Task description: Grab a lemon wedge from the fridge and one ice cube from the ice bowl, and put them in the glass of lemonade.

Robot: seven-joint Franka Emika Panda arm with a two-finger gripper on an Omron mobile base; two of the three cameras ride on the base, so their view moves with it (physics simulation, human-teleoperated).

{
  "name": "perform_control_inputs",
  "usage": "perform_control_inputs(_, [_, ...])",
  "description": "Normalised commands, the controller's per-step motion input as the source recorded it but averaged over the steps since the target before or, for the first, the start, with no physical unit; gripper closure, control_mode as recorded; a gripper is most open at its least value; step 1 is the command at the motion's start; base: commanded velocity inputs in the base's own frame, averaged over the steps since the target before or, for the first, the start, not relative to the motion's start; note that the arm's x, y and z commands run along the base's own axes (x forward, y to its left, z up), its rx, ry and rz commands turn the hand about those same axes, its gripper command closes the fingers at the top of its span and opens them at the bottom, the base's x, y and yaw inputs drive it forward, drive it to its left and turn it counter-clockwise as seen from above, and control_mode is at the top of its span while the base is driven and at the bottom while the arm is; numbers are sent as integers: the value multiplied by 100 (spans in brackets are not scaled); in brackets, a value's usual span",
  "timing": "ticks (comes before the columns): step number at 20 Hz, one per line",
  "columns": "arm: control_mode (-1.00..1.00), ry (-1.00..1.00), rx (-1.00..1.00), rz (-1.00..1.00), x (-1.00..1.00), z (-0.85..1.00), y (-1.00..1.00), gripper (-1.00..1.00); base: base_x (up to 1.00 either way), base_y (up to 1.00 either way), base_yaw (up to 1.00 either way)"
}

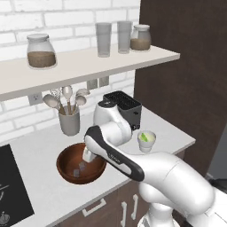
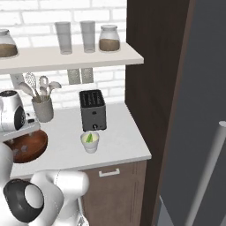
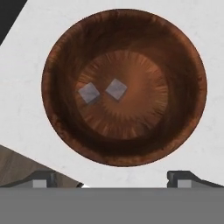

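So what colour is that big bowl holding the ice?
Dark reddish-brown wood grain on the ice bowl, clearest in the hand view.

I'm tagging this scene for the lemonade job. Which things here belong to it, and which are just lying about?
Belong to the job:
ice bowl
two ice cubes
glass of lemonade
lemon wedge already in the glass
fridge
open pincer over the bowl

Lying about:
toaster
utensil holder
jars
tall glasses

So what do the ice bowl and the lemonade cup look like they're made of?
The ice bowl looks like dark reddish-brown wood with a smooth, slightly glossy finish: streaky grain radiates from its centre. The glass of lemonade reads as pale, opaque and matte, maybe ceramic or frosted plastic; the render leaves that open.
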Motion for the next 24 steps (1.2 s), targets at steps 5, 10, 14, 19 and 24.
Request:
perform_control_inputs(5, [-100, -1, 0, 0, 1, -25, 7, -100, 0, 0, 0])
perform_control_inputs(10, [-100, 0, -1, 0, 2, -7, 3, -100, 0, 0, 0])
perform_control_inputs(14, [-100, 2, -2, 0, 0, -10, 3, -100, 0, 0, 0])
perform_control_inputs(19, [-100, 0, 0, 0, 0, -1, 3, -100, 0, 0, 0])
perform_control_inputs(24, [-100, -1, 0, 0, 0, 0, 10, -100, 0, 0, 0])
